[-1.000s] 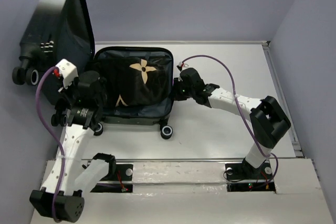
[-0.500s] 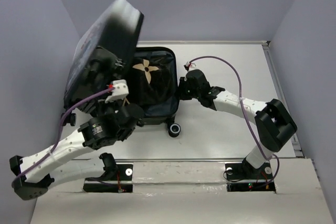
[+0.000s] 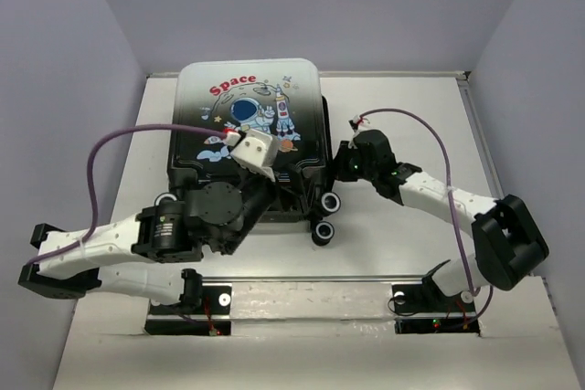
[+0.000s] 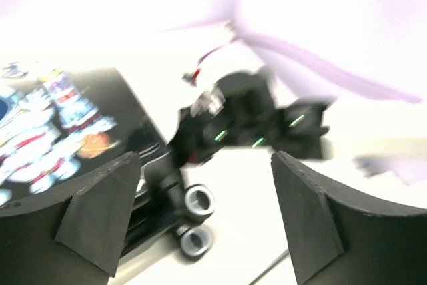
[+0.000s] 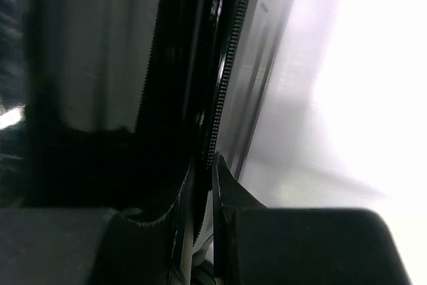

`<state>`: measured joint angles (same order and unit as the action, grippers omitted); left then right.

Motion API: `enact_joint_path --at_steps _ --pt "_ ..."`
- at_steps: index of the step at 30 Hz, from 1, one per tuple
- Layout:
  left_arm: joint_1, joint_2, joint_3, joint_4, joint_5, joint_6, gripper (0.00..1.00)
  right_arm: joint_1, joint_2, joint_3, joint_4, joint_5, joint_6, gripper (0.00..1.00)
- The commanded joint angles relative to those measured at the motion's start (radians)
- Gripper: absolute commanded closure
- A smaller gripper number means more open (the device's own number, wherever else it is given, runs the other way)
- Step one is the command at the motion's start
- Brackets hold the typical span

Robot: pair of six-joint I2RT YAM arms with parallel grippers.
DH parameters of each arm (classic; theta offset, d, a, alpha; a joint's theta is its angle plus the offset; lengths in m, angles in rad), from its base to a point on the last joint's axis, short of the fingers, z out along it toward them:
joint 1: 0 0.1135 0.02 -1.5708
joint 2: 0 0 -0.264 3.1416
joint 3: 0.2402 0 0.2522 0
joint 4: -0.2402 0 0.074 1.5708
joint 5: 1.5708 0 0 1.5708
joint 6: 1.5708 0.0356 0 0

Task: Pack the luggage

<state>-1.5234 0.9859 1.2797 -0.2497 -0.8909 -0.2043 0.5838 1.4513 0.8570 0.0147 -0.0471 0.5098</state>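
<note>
In the left wrist view, the left gripper (image 4: 205, 165) has its jaws spread wide with nothing between them. The one luggage (image 4: 47, 125) lies left of the gap, its lid shut and its astronaut print facing up. Its two black wheels (image 4: 199, 201) sit just below the gap, and the right arm (image 4: 267, 118) is a blur beyond it.

In the right wrist view, the right gripper (image 5: 203, 188) has its jaws narrow, pinching the luggage's zipper seam, which runs straight ahead of the tips.

In the top view, the luggage lies flat on the table (image 3: 411, 116), under the left jaws and against the right ones.
</note>
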Motion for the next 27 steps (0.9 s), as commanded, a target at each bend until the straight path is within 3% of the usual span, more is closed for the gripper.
enact_joint_path --at_steps 1,3,5,6,7,10,11,13,14,16,18,22,23,24,26,27 --pt "0.006 0.019 0.113 0.124 0.128 -0.026 0.09 -0.059 -0.123 -0.065 -0.071 -0.048 -0.090 0.93" --pt "0.054 0.058 0.187 0.032 0.112 -0.058 0.11 -0.073 -0.160 -0.081 -0.105 -0.043 -0.105 0.93" --pt "0.230 0.068 0.221 -0.023 0.186 -0.107 0.13 -0.087 -0.218 -0.078 -0.146 -0.030 -0.125 0.93" --pt "0.311 0.063 0.221 -0.052 0.290 -0.141 0.14 -0.087 -0.239 -0.069 -0.189 -0.005 -0.132 0.93" --pt "0.473 0.057 0.211 -0.057 0.332 -0.150 0.15 -0.096 -0.262 -0.062 -0.212 0.006 -0.139 0.93" --pt "0.728 0.062 0.201 -0.065 0.513 -0.164 0.17 -0.105 -0.339 -0.026 -0.286 0.036 -0.165 0.93" --pt "0.888 0.088 0.210 -0.072 0.562 -0.173 0.18 -0.114 -0.353 -0.013 -0.324 0.042 -0.184 0.81" --pt "1.047 0.120 0.214 -0.063 0.759 -0.196 0.18 -0.124 -0.355 0.037 -0.376 0.082 -0.198 0.61" --pt "1.175 0.164 0.221 -0.063 0.803 -0.204 0.18 -0.139 -0.362 0.048 -0.404 0.085 -0.197 0.42" --pt "1.276 0.209 0.234 -0.042 0.886 -0.225 0.18 -0.139 -0.384 0.079 -0.432 0.102 -0.191 0.24" --pt "1.377 0.290 0.260 -0.033 0.941 -0.228 0.18 -0.139 -0.410 0.109 -0.485 0.124 -0.198 0.13" --pt "1.485 0.468 0.422 -0.029 1.084 -0.256 0.14 -0.139 -0.500 0.188 -0.581 0.181 -0.226 0.12" --pt "1.491 0.508 0.455 -0.033 1.086 -0.253 0.14 -0.139 -0.515 0.197 -0.591 0.179 -0.226 0.16" --pt "1.496 0.580 0.489 -0.036 1.081 -0.239 0.13 -0.139 -0.534 0.204 -0.594 0.130 -0.226 0.52" --pt "1.511 0.654 0.585 -0.037 1.095 -0.234 0.12 -0.139 -0.571 0.198 -0.593 0.045 -0.203 0.86" --pt "1.514 0.734 0.625 -0.040 1.104 -0.231 0.12 -0.139 -0.578 0.185 -0.591 -0.074 -0.195 0.93"
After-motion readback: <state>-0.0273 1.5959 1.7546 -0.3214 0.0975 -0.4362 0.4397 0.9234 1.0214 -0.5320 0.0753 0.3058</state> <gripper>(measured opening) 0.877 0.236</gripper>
